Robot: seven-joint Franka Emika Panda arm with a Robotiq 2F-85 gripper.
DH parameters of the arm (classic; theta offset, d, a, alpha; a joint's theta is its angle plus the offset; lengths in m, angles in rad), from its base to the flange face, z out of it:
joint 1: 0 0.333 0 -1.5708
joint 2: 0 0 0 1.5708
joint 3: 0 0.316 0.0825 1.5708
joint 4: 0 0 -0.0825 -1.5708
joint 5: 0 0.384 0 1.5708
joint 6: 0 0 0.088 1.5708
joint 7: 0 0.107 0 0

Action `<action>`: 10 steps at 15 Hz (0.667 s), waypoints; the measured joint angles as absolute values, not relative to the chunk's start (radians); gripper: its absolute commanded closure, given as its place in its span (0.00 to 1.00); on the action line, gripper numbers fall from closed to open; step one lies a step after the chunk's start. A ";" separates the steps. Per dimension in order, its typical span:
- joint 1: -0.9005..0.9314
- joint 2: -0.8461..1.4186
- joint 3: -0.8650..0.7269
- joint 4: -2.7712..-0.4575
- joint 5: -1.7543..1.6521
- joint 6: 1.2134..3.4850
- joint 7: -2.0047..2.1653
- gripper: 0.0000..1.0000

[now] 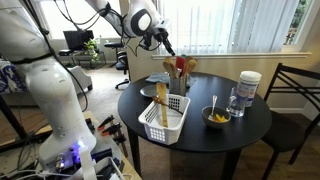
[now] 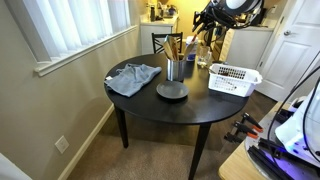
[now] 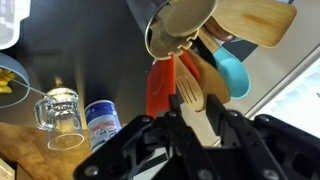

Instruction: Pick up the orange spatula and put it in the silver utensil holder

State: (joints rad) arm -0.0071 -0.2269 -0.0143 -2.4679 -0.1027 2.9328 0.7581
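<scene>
- Dining corner with blinds over the windows; round black surface [image 2: 150,105] with a dark chair [image 1: 292,92] beside it.
- The orange spatula [image 3: 161,88] stands in the silver utensil holder [image 1: 177,102], its orange-red head up among the brown wooden spoons [image 1: 184,68]. The wrist view shows the head leaning out past the holder's rim.
- A blue utensil [image 3: 233,73] sits in the same holder, beside the spoons.
- The end effector [image 3: 195,122] hangs above the holder, clear of the utensil heads in an exterior view [image 1: 166,45]. In the wrist view its fingers are apart, with nothing clamped between them.
- The white slatted basket [image 1: 165,122] is just beside the holder, and a pale wooden stick [image 1: 160,98] stands up out of it.
- A dark round disc [image 2: 171,92] lies near the holder's base, with a grey cloth [image 2: 133,78] past it.
- On the far side of the holder are a glass [image 1: 236,103], a blue-labelled canister with a white lid [image 1: 249,88] and a small bowl with yellow contents [image 1: 215,118].
</scene>
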 measured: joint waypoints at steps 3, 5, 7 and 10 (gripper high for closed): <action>-0.008 -0.227 -0.014 -2.470 -0.103 2.932 0.758 0.16; -0.008 -0.227 -0.014 -2.472 -0.103 2.925 0.758 0.04; -0.008 -0.228 -0.012 -2.472 -0.107 2.883 0.758 0.00; -0.019 -0.240 0.005 -2.472 -0.135 2.767 0.758 0.00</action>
State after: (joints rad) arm -0.0187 -0.2401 0.0053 -2.4722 -0.1348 2.7672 0.7582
